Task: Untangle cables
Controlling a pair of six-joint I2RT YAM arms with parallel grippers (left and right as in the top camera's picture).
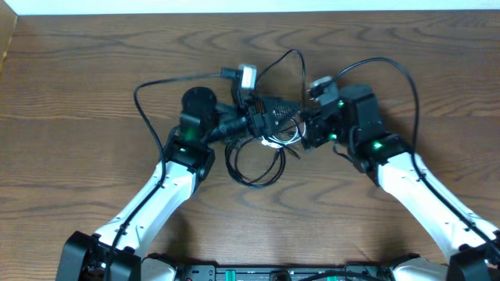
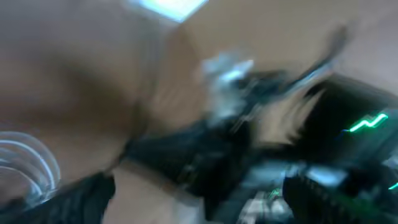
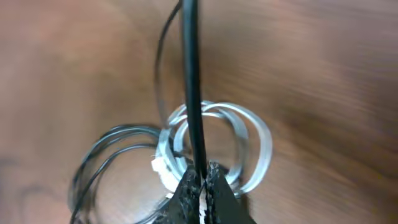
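The cables lie tangled at the table's middle. Thin black cable loops [image 1: 254, 168] spread toward the front, and a small white cable coil [image 1: 279, 140] sits between the two grippers. My right gripper [image 3: 200, 177] is shut on a black cable [image 3: 189, 81] that runs straight away from its tips, just above the white coil [image 3: 252, 140]. More thin black loops [image 3: 102, 158] lie to the left. In the overhead view the right gripper [image 1: 305, 131] is beside the coil. My left gripper [image 1: 262, 117] sits over the tangle. Its view is badly blurred, but its fingers [image 2: 199, 202] are wide apart, with a dark mass between them.
The arms' own thicker black wires arch over the wooden table [image 1: 94, 172] at the left [image 1: 139, 94] and the right [image 1: 410, 78]. A thin black loop [image 1: 291, 56] rises behind the grippers. The table's far edge [image 1: 250, 11] meets a white strip.
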